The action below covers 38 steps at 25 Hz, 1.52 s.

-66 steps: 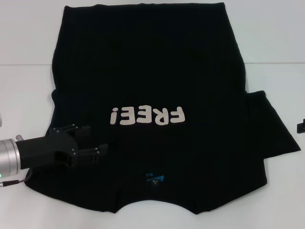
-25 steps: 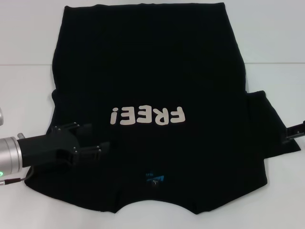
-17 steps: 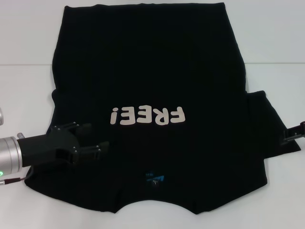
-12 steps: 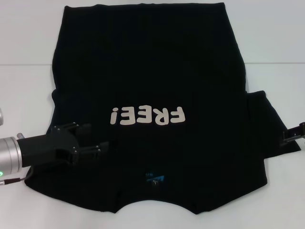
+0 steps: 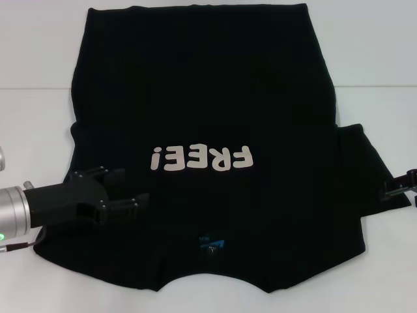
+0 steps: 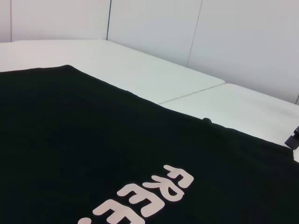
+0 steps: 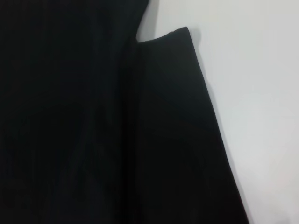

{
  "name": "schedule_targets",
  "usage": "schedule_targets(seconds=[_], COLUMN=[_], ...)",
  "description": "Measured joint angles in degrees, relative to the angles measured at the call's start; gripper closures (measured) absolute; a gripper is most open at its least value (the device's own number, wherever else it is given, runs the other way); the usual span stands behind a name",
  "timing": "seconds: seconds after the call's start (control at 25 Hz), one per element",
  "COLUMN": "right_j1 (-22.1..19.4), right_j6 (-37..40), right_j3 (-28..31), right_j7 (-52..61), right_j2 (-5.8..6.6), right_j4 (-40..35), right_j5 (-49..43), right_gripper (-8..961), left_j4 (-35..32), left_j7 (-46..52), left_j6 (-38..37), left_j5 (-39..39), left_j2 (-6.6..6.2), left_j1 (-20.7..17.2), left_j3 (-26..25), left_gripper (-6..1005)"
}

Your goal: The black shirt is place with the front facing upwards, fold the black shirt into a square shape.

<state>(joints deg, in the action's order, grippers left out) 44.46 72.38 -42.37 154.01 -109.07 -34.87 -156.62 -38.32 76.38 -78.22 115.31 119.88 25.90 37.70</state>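
While one black shirt lies flat, two end effectors: left end effector open, right end effector.

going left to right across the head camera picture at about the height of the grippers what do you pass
Left gripper, over the folded-in left sleeve side of the black shirt → blue neck tag → the shirt's spread right sleeve → right gripper at that sleeve's edge → bare white table.

One black shirt; two end effectors: left end effector, right end effector; one table.
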Motion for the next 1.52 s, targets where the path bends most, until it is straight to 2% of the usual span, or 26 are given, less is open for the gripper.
schedule_targets(seconds=[1.52], right_j1=[0.98], right_j6=[-0.84], right_j3=[-0.52], right_j7=[-0.03], right_j2=[-0.36], right_j4=[0.79], right_j5=[0.03], right_gripper=[40], left_j4=[0.0], left_j7=[-0.09], left_j6=[0.09], left_j5=[0.0], left_j2=[0.09], left_j1=[-0.27], left_j3=[0.0], left_gripper=[165])
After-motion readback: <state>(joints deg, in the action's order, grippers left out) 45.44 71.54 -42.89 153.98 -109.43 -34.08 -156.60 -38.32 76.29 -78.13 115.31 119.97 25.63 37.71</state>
